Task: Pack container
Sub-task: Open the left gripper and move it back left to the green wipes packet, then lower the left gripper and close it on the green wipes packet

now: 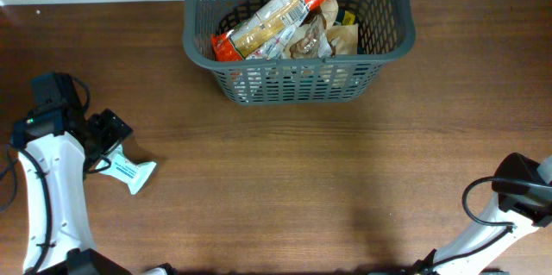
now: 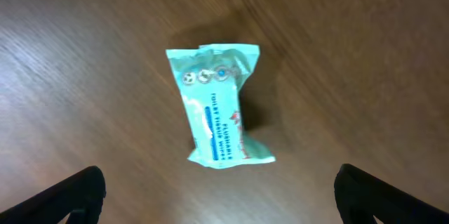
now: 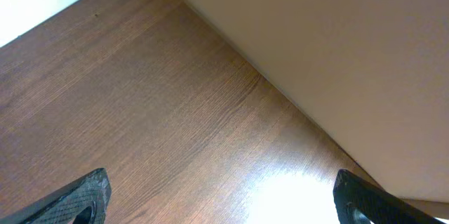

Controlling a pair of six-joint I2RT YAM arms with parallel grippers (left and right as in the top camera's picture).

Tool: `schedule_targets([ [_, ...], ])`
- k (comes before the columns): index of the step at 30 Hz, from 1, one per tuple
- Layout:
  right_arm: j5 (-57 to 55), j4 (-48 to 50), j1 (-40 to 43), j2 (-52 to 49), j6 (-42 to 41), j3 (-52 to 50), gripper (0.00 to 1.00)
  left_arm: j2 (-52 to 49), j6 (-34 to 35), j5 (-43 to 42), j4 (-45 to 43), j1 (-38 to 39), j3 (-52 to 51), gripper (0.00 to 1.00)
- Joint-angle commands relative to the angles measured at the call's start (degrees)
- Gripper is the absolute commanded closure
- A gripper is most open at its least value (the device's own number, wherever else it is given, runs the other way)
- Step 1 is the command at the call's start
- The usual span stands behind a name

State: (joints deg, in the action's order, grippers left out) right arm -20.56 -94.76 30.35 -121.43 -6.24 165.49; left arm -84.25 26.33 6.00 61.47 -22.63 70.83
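Left claw is hovering wide open over the teal wipes packet lying on the surface, probably lining up a pick for the part-filled grey basket at the far edge; right claw is waiting open, empty.

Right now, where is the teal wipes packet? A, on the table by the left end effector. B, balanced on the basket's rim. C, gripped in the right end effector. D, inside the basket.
A: the packet lies flat on the bare table, in front of the open left end effector and well clear of the basket.
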Motion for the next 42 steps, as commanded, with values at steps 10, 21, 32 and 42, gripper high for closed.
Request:
schedule_targets([
  [10, -0.7, 0.0, 0.1, 1.8, -0.2, 0.8, 0.01, -6.9, 13.9, -0.3, -1.2, -0.3, -5.0, 0.01],
  [21, -0.7, 0.0, 0.1, 1.8, -0.2, 0.8, 0.01, -15.8, 15.7, -0.2, -5.6, -0.3, -8.2, 0.01],
  [32, -0.7, 0.0, 0.1, 1.8, -0.2, 0.8, 0.01, -15.9, 13.1, 3.0, -7.6, -0.3, -8.2, 0.00],
  [42, -0.7, 0.0, 0.1, 1.8, -0.2, 0.8, 0.01, -15.9, 13.1, 2.3, -11.1, -0.4, -11.3, 0.00],
])
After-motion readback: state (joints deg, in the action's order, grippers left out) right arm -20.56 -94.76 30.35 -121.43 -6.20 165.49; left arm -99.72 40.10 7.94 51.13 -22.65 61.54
